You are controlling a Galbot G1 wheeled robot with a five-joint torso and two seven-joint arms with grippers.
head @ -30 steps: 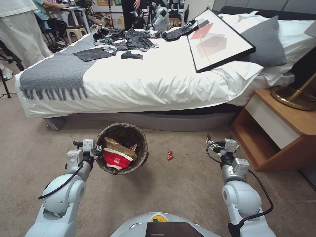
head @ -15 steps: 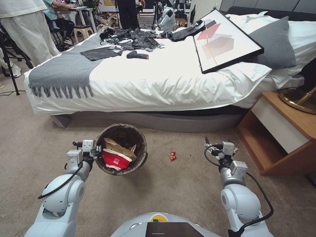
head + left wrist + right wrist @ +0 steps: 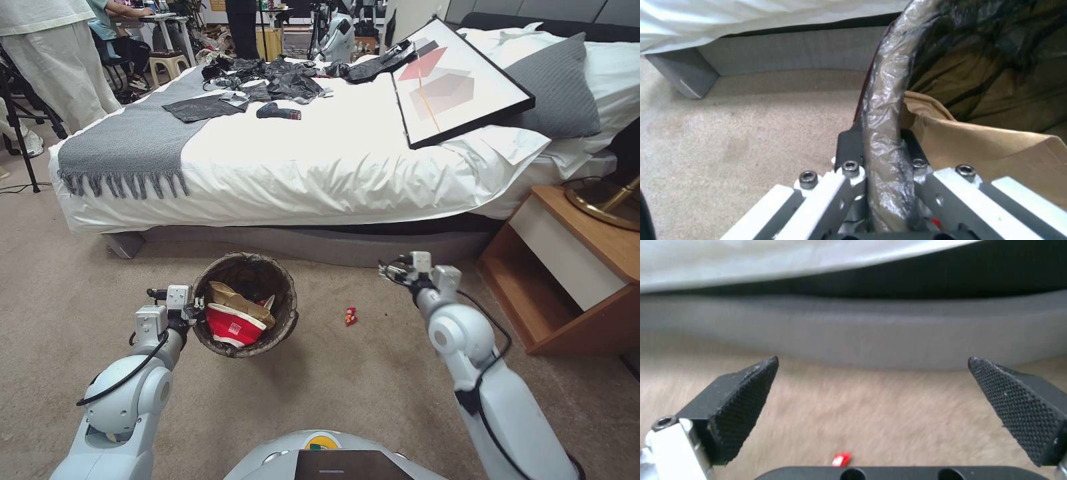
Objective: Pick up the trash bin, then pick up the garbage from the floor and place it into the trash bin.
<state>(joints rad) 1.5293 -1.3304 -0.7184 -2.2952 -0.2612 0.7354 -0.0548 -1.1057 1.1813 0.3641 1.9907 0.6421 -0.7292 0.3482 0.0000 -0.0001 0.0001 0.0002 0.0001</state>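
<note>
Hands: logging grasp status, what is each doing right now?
Left hand: closed on the trash bin rim.
Right hand: open, holding nothing.

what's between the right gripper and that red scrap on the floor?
Bare carpet. In the head view the open right gripper hangs above and beyond the red scrap; the right wrist view shows the scrap on the carpet between the jaws.

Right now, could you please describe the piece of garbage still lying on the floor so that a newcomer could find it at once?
Start at the bed and drop to the beige carpet before it. Between the trash bin held by the left gripper and the open right gripper lies a small red wrapper, the lone bright litter on bare carpet.
</note>
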